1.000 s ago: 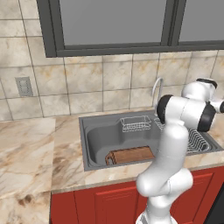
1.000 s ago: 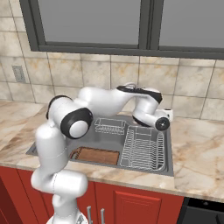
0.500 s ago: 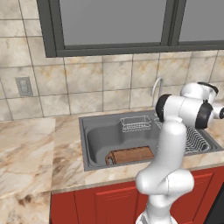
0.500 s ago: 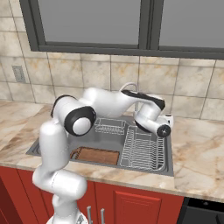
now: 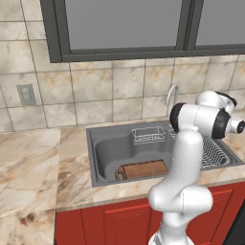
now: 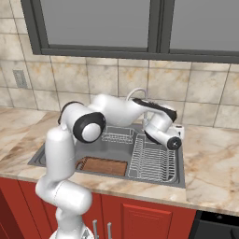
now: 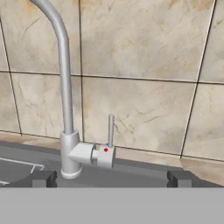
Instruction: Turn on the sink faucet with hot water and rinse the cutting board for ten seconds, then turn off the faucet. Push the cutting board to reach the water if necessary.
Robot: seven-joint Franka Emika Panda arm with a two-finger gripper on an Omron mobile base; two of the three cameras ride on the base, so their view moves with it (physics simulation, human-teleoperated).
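Fingers spread wide, the gripper (image 7: 112, 178) faces the sink faucet (image 7: 65, 105) at the sink's (image 5: 95, 173) far rim; its slim upright lever (image 7: 110, 130) looks rigid, slick and best nudged sideways near the tip, while the cutting board (image 5: 142, 170) lies dry near the front

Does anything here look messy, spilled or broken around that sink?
Nothing stands out. The cutting board lies flat in the sink, near its front wall. The sink faucet stands upright with its lever pointing straight up, and no water runs from it. The wire basket sits at the back, the dish rack beside it. The gripper faces the faucet, open.
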